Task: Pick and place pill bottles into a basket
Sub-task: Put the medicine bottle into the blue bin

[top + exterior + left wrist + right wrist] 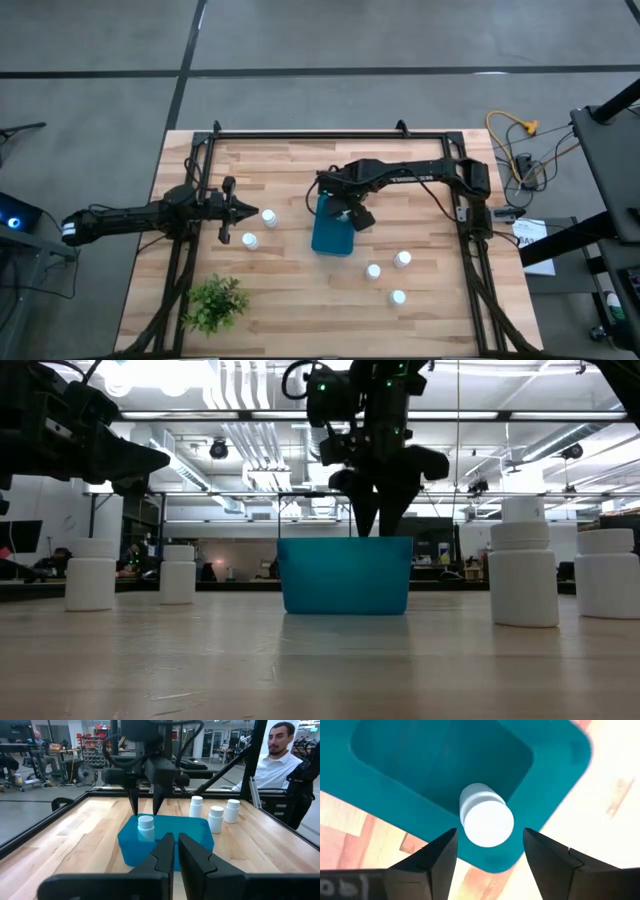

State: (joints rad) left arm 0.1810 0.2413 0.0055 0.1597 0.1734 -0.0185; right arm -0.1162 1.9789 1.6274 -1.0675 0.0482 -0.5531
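A small teal-blue basket [332, 231], a smooth rectangular plastic bin with rounded corners, sits near the middle of a pale wood-plank table [300, 290]. One white cylindrical pill bottle [485, 814] with a round cap stands inside it against a wall. The right gripper [489, 851] hangs just above the basket, its dark fingers spread wide with the bottle below and between them, not touching. Five more pill bottles stand on the table: two [268, 217] left of the basket and three [401, 259] to its right. The left gripper [175, 848] waits beside the left pair, its fingers nearly closed and holding nothing. A green leafy plant [214, 303] sits at the table's front left. Beyond the table a person [280, 757] sits in a bright workshop.
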